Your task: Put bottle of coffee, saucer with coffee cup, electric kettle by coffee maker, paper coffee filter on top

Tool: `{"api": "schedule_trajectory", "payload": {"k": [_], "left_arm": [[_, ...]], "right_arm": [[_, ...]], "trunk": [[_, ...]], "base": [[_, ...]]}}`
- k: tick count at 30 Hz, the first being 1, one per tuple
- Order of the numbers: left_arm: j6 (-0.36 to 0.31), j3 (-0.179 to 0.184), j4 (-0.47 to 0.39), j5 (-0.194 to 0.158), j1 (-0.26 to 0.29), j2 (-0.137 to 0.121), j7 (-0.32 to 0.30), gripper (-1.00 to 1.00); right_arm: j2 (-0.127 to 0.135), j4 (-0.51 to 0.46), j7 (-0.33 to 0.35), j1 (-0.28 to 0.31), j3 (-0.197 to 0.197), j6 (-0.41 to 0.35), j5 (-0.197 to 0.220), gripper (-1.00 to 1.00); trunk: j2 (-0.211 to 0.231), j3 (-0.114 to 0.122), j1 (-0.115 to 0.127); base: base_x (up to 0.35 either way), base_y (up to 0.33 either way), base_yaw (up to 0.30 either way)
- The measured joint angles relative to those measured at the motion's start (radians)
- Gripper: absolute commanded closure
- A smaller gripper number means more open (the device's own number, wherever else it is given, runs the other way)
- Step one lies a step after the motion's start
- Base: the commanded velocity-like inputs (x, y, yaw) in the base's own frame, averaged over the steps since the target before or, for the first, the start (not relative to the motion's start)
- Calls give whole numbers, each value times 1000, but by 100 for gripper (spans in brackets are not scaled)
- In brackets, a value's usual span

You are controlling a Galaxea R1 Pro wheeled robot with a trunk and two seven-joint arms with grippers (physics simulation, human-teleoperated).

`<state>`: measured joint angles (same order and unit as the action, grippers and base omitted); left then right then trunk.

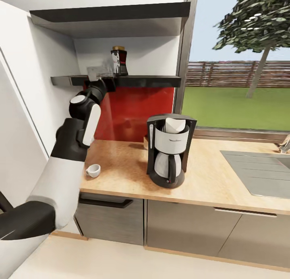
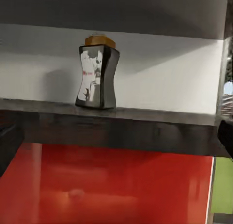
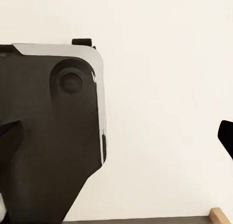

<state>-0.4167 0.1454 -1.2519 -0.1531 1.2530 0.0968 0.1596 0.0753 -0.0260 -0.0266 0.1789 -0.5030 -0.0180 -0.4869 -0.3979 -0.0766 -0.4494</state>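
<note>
The small dark bottle of coffee (image 1: 119,61) with a curved waist, gold-tan cap and black-white-red label is seen upright on the thick dark grey kitchen shelf (image 1: 149,81), near its middle and against the white wall. The left end effector (image 1: 98,73) is raised to the shelf's front edge, just beside the bottle and apart from it; its fingers are seen spread at the sides of the left wrist view, with the bottle (image 2: 96,72) between and beyond them. The tall black coffee maker (image 1: 169,150) with a silver steel carafe is stood near the middle of the light tan wood-grain tabletop (image 1: 209,182), a white paper filter (image 1: 175,125) set in its top. The small white ceramic coffee cup (image 1: 93,170) is placed near the tabletop's front left corner. The right end effector is open.
</note>
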Motion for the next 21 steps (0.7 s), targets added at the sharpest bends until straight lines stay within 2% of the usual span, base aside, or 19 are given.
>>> {"api": "schedule_trajectory", "payload": {"k": [2,6,10,14,19,21], "left_arm": [[-14,-1,6,0,35,1,1,-100],[-88,-2,85,0,142,3,3,-100],[-107,-14,249,0,284,-1,3,-100],[-109,-22,382,4,376,-4,4,-100],[-112,-24,425,7,404,-10,37,-100],[-114,-24,422,8,404,-28,44,-100]], "right_arm": [[-6,0,1,0,0,0,-3,-100],[-12,0,2,0,1,1,-12,-100],[-14,-1,3,0,0,5,-10,-100],[-13,-2,3,0,-2,6,-7,-100],[-8,-3,18,0,-5,6,1,-100],[-1,-2,114,-1,-5,6,7,-100]], "trunk": [[0,0,0],[0,0,0],[0,0,0],[0,0,0],[0,0,0],[0,0,0]], "base": [[0,0,0],[0,0,0],[0,0,0],[0,0,0],[0,0,0],[0,0,0]]}}
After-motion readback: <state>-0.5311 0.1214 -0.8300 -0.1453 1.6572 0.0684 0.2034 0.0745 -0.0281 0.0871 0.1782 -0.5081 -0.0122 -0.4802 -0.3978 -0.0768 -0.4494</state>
